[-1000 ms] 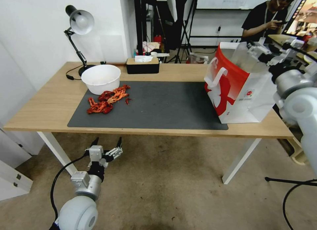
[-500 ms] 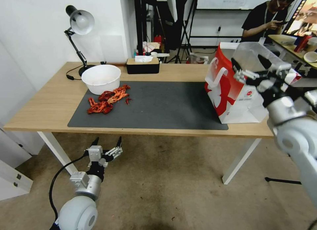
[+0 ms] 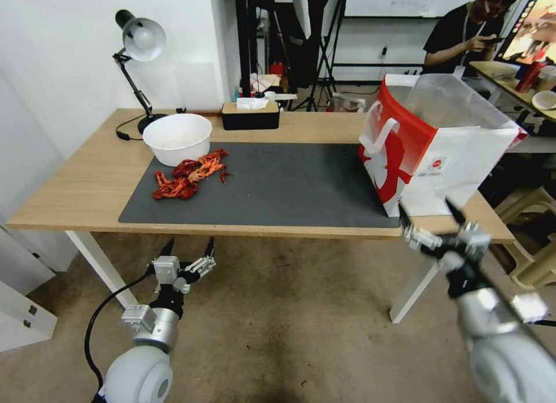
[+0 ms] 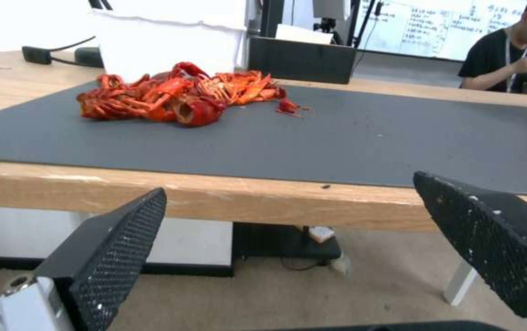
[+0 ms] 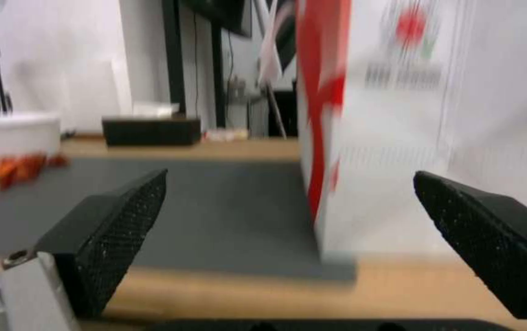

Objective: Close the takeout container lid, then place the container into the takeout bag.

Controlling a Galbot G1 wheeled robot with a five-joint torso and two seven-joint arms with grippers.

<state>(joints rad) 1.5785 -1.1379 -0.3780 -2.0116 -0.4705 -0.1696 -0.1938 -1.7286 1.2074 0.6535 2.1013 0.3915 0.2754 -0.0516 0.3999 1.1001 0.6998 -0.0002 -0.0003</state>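
Bag [image 3: 431, 154] stands at the right end of the table [image 3: 75, 183], red side facing left, white side near, its mouth open upward; what lies inside it I cannot tell, and the clamshell box is not to be made out on the table. Right gripper [image 3: 431, 220] has its jaws spread wide with nothing between them; it hangs just off the near table edge, below and in front of the bag's near corner, and in its wrist view the two black pads frame the bag's corner with bare gap between. Left gripper [image 3: 186, 251] is likewise wide open and empty; it is parked low, near side of the table toward the left, its wrist camera looking across the dark mat [image 3: 278, 183] at a heap of red crayfish [image 3: 188, 174] beside a white bowl [image 3: 176, 138].

With both grippers empty and clear of the bag, my judgement is that the placing step is finished or nearly so; any next move would first call for confirming the box sits inside, and keeping the right arm from catching the bag's edge.
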